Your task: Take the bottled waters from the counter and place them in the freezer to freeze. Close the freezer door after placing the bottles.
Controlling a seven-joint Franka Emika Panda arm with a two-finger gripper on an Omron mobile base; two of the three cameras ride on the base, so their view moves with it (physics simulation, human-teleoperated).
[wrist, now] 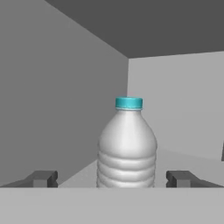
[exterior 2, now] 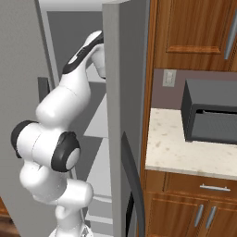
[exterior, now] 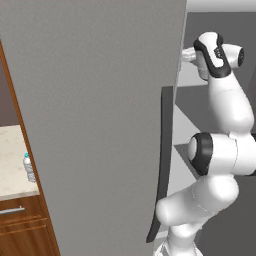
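One bottled water [wrist: 127,148], clear with a teal cap, stands upright on a pale grey shelf inside the freezer [wrist: 74,109]. My gripper [wrist: 113,179] is open around it, a dark fingertip [wrist: 43,178] on each side with a gap to the bottle. The second bottled water [exterior: 28,167] stands on the beige counter [exterior: 12,165] at the left. The freezer door [exterior: 100,125] is swung wide open, its dark bar handle [exterior: 164,165] facing away from the arm. My arm [exterior 2: 69,92] reaches into the freezer compartment, and the hand is hidden behind door edges in both base views.
The fridge's other grey door [exterior 2: 125,92] with a dark curved handle [exterior 2: 132,185] stands left of the arm. A dark grey microwave [exterior 2: 208,111] sits on the counter [exterior 2: 176,152] beyond the freezer door. Brown cabinets [exterior: 20,225] lie under the counter.
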